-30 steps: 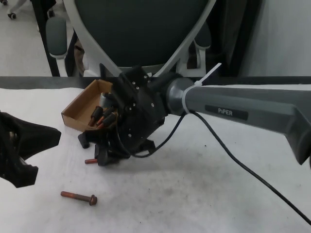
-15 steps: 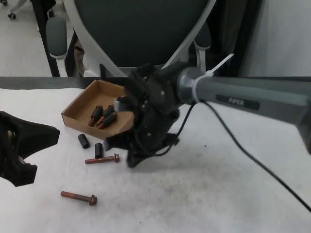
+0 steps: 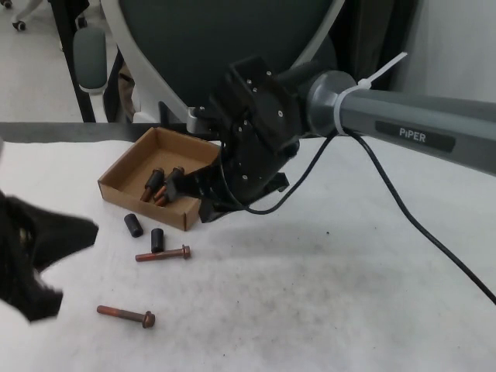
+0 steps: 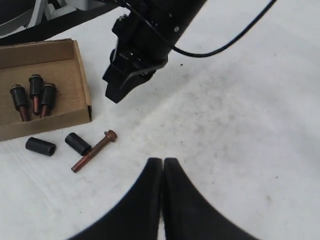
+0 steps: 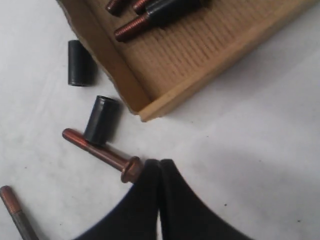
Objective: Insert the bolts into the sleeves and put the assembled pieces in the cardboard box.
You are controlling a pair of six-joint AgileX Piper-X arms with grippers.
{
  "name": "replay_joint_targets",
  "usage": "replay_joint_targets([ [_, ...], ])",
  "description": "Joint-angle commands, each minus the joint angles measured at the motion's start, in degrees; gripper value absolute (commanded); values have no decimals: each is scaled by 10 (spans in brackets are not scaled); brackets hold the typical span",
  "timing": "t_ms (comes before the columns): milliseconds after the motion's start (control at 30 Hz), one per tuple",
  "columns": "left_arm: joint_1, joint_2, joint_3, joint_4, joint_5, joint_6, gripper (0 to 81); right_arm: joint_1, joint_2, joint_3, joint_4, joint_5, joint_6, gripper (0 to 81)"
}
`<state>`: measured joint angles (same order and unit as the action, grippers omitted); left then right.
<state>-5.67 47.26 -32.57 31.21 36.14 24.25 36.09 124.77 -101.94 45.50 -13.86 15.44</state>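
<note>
The cardboard box [image 3: 144,209] [image 4: 65,75] [image 5: 200,55] holds three assembled pieces [image 3: 163,184] [image 4: 32,95] [image 5: 160,12]. In front of it lie two black sleeves [image 3: 133,225] [image 3: 157,239] [image 4: 40,146] [image 5: 102,120] and a copper bolt [image 3: 163,254] [image 4: 93,150] [image 5: 102,150]. A second bolt [image 3: 126,314] [image 5: 17,215] lies nearer the front. My right gripper [image 3: 207,211] [image 4: 114,95] [image 5: 160,162] hangs shut and empty by the box's front right corner. My left gripper [image 3: 91,226] [image 4: 162,161] is shut and empty at the left, above the bench.
A black cable [image 3: 403,217] trails from the right arm [image 3: 411,124] across the white bench [image 3: 325,294]. An office chair [image 3: 217,46] stands behind the bench's far edge. Open bench surface lies to the right and front.
My right gripper has risen from over the loose sleeves and bolt and drawn back to the box's front corner, which uncovers them. The left gripper has shifted slightly.
</note>
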Motion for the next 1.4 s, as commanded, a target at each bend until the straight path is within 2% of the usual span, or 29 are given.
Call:
replay_joint_targets([
  [0, -2, -5, 11, -5, 0, 85, 8, 4, -7, -10, -8, -11, -3, 2],
  [100, -2, -3, 29, -5, 0, 190, 8, 8, -7, -10, -23, -25, 0, 2],
  [200, -2, -4, 45, -5, 0, 253, 8, 13, -6, -10, -29, -25, 0, 2],
  [500, -2, 22, 61, -16, -38, 277, 8, 19, -6, -10, -34, -36, 0, 2],
  [700, -2, 72, 61, -75, -39, 308, 1, 19, 13, -10, -20, -123, 41, 2],
  [800, -5, 94, 61, -84, -40, 334, 78, 19, 9, -10, 30, -115, 0, 2],
  [867, -13, 105, 61, -84, -54, 345, 145, 19, -4, -10, 56, -68, -41, 2],
  [900, -20, 111, 61, -82, -66, 355, 179, 15, -16, -7, 59, -47, -48, 2],
  [1000, -45, 132, 61, -85, -100, 410, 249, 0, -46, 5, 45, -40, -47, 2],
  [1067, -64, 148, 60, -92, -128, 440, 263, -15, -68, 15, 41, -40, -56, 2],
  [1233, -99, 201, 51, -105, -178, 441, 263, -50, -120, 61, 44, -70, -57, 2],
  [1367, -105, 244, 27, -104, -205, 447, 281, -65, -167, 119, 44, -88, -69, 2],
])
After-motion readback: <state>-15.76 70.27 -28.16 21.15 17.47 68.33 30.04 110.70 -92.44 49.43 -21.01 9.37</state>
